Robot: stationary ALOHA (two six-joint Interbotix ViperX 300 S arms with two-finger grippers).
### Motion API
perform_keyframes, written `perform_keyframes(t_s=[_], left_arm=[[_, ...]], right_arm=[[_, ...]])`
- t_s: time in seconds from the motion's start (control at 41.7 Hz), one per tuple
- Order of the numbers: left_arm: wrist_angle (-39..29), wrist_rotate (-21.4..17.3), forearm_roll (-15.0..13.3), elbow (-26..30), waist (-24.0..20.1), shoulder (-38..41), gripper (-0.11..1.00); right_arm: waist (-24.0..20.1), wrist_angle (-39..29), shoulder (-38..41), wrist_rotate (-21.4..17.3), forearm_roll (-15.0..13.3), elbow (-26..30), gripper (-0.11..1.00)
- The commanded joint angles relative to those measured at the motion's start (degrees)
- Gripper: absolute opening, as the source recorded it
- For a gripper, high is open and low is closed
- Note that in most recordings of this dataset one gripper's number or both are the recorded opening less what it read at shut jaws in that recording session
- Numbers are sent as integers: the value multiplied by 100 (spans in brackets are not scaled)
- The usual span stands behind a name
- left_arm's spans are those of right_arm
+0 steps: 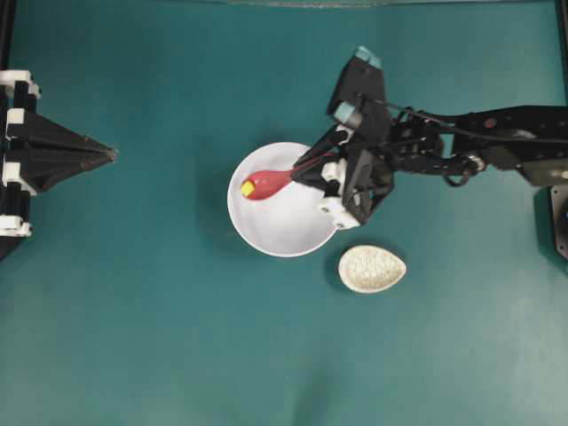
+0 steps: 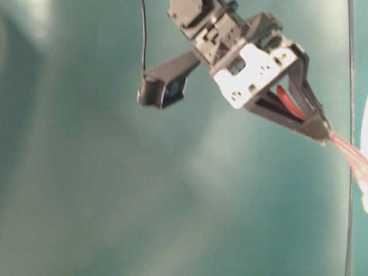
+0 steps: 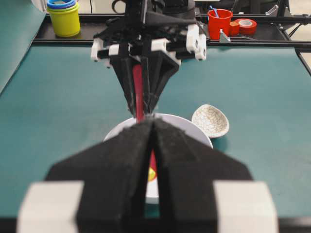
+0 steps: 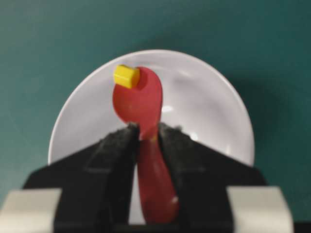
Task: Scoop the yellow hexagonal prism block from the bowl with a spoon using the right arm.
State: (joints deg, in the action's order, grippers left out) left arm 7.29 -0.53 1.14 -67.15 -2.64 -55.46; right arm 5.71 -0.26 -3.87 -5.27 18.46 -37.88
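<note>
In the right wrist view, nearest the lens, the right gripper (image 4: pixel 146 131) has its two black fingers clamped on the neck of the red spoon (image 4: pixel 138 99); the handle runs back between them and its end is cut off at the bottom edge. Beyond the fingertips the scoop sits over the white bowl (image 4: pixel 209 107), and the yellow block (image 4: pixel 126 76) rests on the far tip of the scoop, at its left edge. The near rim of the bowl is hidden behind the fingers.

From the left wrist view, the left gripper (image 3: pixel 153 124) fills the foreground with its fingers pressed together and nothing between them. They block most of the bowl (image 3: pixel 187 126); only a sliver of the spoon (image 3: pixel 138 92) and a speck of the block (image 3: pixel 151 174) show past them. Just right of the bowl lies a small speckled dish (image 3: pixel 211 120). Farther back stand stacked yellow and blue cups (image 3: pixel 63 17), a red cup (image 3: pixel 219 22) and a roll of red tape (image 3: pixel 247 25).

From overhead the bowl (image 1: pixel 284 226) lies mid-table with the right gripper (image 1: pixel 306 169) over its upper right rim, and the left gripper (image 1: pixel 108 153) is parked well apart at the left edge. The table-level view is blurred; the spoon there (image 2: pixel 345 150) is a pink smear.
</note>
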Motion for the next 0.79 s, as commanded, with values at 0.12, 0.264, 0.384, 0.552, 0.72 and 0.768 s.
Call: perform_keyframes(t_s=[0.12, 0.264, 0.384, 0.552, 0.72, 0.768], left_arm=[[26, 0, 18, 123, -9, 35, 0], [26, 0, 18, 123, -9, 26, 0], [26, 0, 18, 123, -9, 26, 0], [26, 0, 18, 123, -9, 26, 0], [26, 0, 18, 123, -9, 26, 0], [26, 9, 18, 123, -9, 26, 0]], right_arm=[[-35, 501, -519, -220, 18, -290, 22], [-53, 765, -738, -431, 18, -519, 22], [-79, 958, -905, -554, 18, -694, 22], [-141, 1257, -1107, -686, 18, -870, 22], [-185, 1485, -1283, -949, 18, -976, 20], [-193, 1529, -1327, -1028, 18, -1002, 19]])
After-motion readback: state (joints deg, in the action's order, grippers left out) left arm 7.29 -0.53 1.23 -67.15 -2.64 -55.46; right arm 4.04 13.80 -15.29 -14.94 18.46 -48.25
